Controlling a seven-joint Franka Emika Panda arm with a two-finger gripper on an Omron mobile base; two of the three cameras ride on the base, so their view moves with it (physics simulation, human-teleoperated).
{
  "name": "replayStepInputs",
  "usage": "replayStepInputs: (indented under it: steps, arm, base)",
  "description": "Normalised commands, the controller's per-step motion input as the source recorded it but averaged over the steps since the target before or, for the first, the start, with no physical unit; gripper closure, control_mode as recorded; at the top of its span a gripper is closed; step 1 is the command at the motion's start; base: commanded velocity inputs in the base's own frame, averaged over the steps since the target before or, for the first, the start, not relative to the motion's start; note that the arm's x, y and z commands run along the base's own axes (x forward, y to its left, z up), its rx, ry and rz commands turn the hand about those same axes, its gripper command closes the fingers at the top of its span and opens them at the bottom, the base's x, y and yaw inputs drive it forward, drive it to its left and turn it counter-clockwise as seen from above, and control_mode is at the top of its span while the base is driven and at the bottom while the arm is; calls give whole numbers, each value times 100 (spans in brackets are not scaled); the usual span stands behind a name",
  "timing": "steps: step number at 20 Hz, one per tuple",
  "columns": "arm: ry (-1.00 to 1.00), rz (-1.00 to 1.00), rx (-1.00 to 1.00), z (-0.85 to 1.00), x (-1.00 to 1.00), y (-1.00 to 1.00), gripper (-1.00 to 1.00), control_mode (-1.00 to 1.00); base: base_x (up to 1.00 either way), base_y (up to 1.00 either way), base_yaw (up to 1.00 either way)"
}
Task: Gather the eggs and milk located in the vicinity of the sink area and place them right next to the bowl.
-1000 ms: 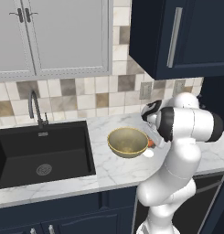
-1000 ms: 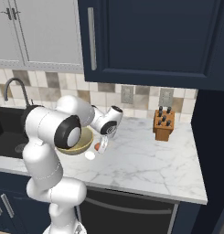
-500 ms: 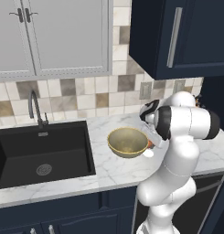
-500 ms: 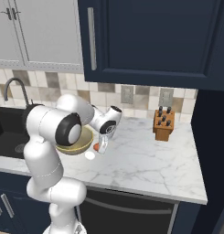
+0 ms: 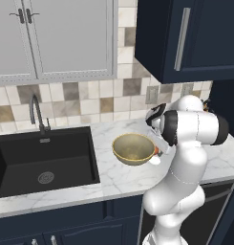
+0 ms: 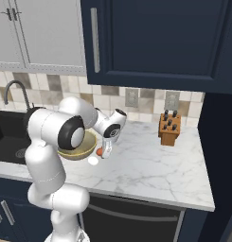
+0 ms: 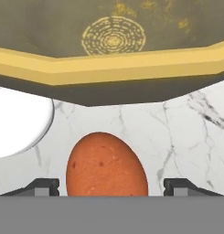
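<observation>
At the bottom of the hand view the gripper (image 7: 111, 185) stands wide, its fingertips (image 7: 42, 185) apart on either side of a brown egg (image 7: 106, 167) on the marble counter (image 7: 177, 137). A white egg (image 7: 17, 123) lies at left centre. Just beyond, across the top, sits the bowl (image 7: 113, 64).

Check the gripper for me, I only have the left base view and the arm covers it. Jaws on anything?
Observer: No. In the hand view the gripper is open, with a gap on each side of the brown egg.
Operator: Where's that egg relative to the bowl?
Observer: Just outside the bowl, with a strip of bare counter between them.
Operator: Anything past the arm's right side?
Observer: The right base view shows a knife block near the wall, well away from the gripper.
</observation>
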Motion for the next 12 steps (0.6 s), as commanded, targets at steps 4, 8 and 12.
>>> replayStepInputs:
  steps: [4, 8, 12]
  arm:
    - [0, 0, 0, 0, 0, 0, -100, -100]
    - [0, 0, 0, 11, 0, -16, -100, -100]
    - [0, -1, 0, 29, 0, -43, -100, -100]
  base:
    - [0, 0, 0]
    - [0, 0, 0]
    - [0, 0, 0]
